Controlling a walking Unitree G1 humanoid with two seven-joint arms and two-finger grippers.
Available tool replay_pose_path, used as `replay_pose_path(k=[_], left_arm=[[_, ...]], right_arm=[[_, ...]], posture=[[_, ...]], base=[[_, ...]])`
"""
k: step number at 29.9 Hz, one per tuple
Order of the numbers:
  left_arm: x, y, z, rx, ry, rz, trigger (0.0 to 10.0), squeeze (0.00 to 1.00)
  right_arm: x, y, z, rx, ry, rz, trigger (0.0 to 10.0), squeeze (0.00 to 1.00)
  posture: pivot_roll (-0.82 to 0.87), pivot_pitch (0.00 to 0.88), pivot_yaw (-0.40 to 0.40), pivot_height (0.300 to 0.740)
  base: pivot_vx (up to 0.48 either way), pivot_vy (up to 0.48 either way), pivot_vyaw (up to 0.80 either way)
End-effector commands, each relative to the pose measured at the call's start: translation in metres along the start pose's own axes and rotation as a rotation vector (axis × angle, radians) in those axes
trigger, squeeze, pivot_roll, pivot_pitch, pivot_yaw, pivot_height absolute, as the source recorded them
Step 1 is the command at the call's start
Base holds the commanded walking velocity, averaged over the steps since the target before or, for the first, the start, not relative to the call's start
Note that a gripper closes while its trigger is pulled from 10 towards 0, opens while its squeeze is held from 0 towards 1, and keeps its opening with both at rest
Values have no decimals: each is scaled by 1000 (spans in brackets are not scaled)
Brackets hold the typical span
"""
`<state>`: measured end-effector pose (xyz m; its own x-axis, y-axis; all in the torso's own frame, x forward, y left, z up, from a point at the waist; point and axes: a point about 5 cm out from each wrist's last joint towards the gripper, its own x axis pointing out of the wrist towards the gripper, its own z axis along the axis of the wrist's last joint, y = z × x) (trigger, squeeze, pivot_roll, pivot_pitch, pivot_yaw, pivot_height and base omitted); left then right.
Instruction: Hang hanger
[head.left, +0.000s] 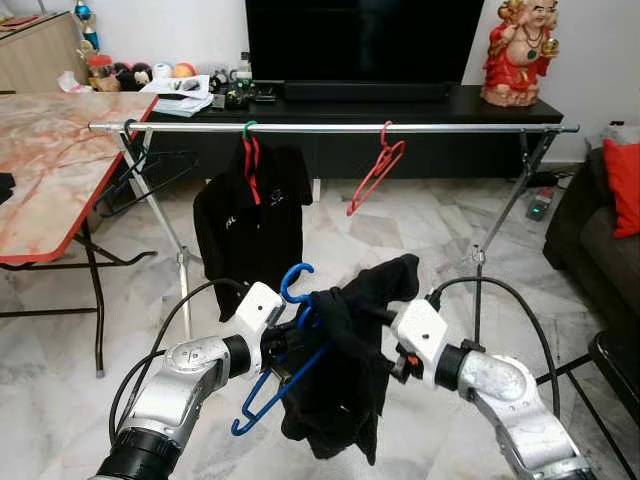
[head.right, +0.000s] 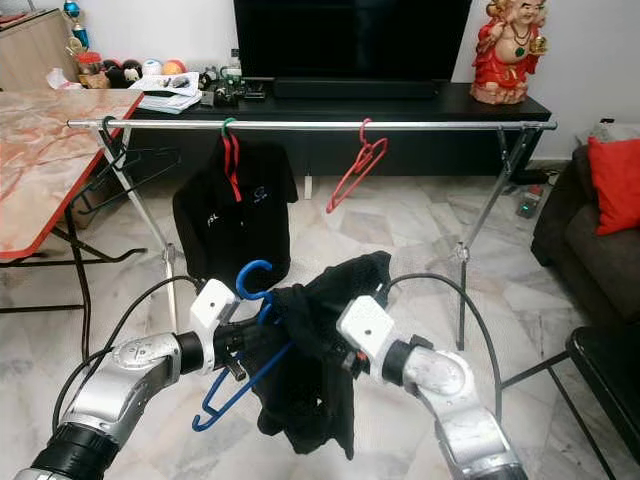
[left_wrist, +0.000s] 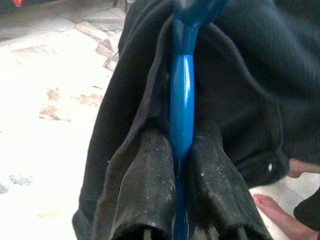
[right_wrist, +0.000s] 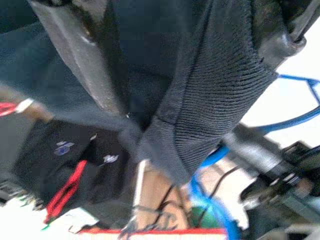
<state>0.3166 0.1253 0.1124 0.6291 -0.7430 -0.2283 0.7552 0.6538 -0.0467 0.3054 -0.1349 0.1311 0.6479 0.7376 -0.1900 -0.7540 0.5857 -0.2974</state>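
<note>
A blue hanger (head.left: 288, 378) is pinched by its bar in my left gripper (head.left: 290, 345), low in front of me with its hook (head.left: 296, 280) pointing up. The left wrist view shows both black fingers (left_wrist: 145, 190) pressed against the blue bar (left_wrist: 181, 110). A black shirt (head.left: 345, 390) is draped over the hanger. My right gripper (head.left: 385, 335) is buried in the shirt, its fingers (right_wrist: 80, 55) spread wide with dark cloth (right_wrist: 200, 100) hanging between them. The metal rail (head.left: 330, 128) runs across ahead, carrying a black hanger (head.left: 145, 170), a hung black shirt (head.left: 250, 215) and an empty red hanger (head.left: 375, 175).
A marble-topped table (head.left: 50, 170) stands on the left. A dark sofa (head.left: 600, 230) with a red cushion (head.left: 622, 185) and a black stool (head.left: 615, 360) are on the right. Behind the rail sits a TV console (head.left: 480, 105). A person's bare foot (left_wrist: 280, 215) is close by.
</note>
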Motion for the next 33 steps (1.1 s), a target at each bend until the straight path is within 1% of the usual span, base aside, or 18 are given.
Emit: replay_pose_path(k=[1, 4, 7, 9, 11, 14, 16, 21, 24, 28, 30, 31, 32, 33], left_arm=[[-1, 2, 2, 10, -11, 5, 10000, 0], [-1, 2, 1, 12, -5, 7, 10000, 0], [0, 2, 1, 13, -3, 10, 10000, 0], [0, 2, 1, 13, -4, 11, 10000, 0], [0, 2, 1, 14, -4, 15, 10000, 0], [0, 3, 0, 14, -4, 18, 10000, 0], [0, 3, 0, 15, -3, 20, 10000, 0], [0, 3, 0, 15, -4, 18, 10000, 0], [-1, 4, 0, 18, -1, 19, 10000, 0], [-4, 5, -3, 25, 17, 5, 10000, 0], [-4, 5, -4, 32, 26, -2, 10000, 0], [-5, 5, -6, 42, 41, -9, 10000, 0], [-5, 5, -6, 42, 41, -9, 10000, 0], [-8, 4, -10, 64, 76, -33, 10000, 0]], right_arm=[[-1, -8, 10, -14, -48, -45, 10000, 1000], [0, -11, 17, -3, -82, -59, 10000, 1000], [-1, -6, 15, -19, -54, -11, 10000, 1000], [-1, -5, 13, -27, -44, -16, 10000, 1000], [-3, -7, 4, -23, 20, -34, 10000, 1000], [-7, -3, -6, -9, 74, -4, 10000, 1000], [-8, 1, -11, -23, 112, 22, 10000, 1000], [-12, 5, -13, -41, 138, 46, 10000, 1000], [-17, -14, -7, -73, 123, -80, 10000, 1000], [-30, -49, 7, -129, 107, -271, 10000, 1000], [-34, -58, 12, -140, 93, -311, 10000, 1000], [-38, -68, 18, -146, 85, -362, 10000, 1000], [-38, -68, 18, -146, 85, -362, 10000, 1000], [-43, -81, 26, -150, 63, -405, 10000, 1000]], posture=[[-1, 29, -17, 740], [-3, 28, -17, 740], [-4, 29, -17, 740], [-4, 29, -18, 740], [-4, 28, -19, 740], [-7, 28, -19, 740], [-7, 29, -19, 740], [-5, 29, -20, 740], [-7, 29, -19, 740], [-13, 26, -20, 740], [-13, 26, -20, 740], [-13, 25, -20, 740], [-13, 25, -20, 740], [-19, 24, -20, 740]], base=[[0, 0, 0], [0, 0, 0], [0, 0, 0], [0, 0, 0], [0, 0, 0], [0, 0, 0], [0, 0, 0], [0, 0, 0], [0, 0, 0], [0, 0, 0], [0, 0, 0], [0, 0, 0], [0, 0, 0], [0, 0, 0]])
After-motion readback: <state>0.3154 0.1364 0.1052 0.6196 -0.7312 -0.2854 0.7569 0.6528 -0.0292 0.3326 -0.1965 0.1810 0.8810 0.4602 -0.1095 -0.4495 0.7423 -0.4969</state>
